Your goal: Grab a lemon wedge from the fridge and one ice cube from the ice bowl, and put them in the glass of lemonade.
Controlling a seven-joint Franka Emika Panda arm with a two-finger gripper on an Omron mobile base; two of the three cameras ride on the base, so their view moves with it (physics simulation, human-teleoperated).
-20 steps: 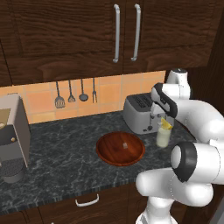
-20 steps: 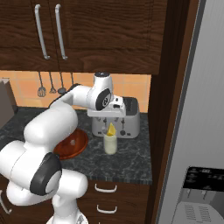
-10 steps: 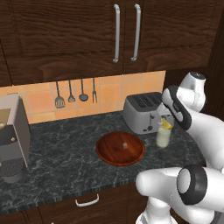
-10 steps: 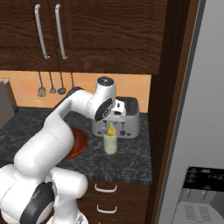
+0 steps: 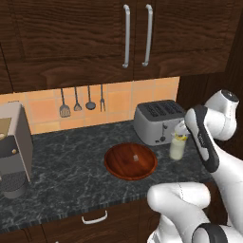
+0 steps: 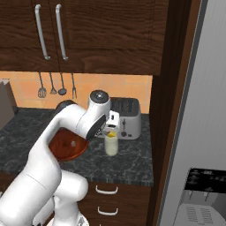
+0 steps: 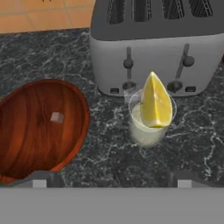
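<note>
Jaws apart, empty — lemon wedge (image 7: 155, 101) sits in the glass of lemonade (image 7: 148, 124); reaching left for the ice cube (image 7: 56, 117) could knock the glass.

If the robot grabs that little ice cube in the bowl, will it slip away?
Probably, yes. The ice cube is tiny and looks glossy, so it may squirt out from the wide-open jaws. It lies loose on the smooth curved inside of the ice bowl, so a nudge would likely slide it. It looks light, so lifting it should be easy.
</note>
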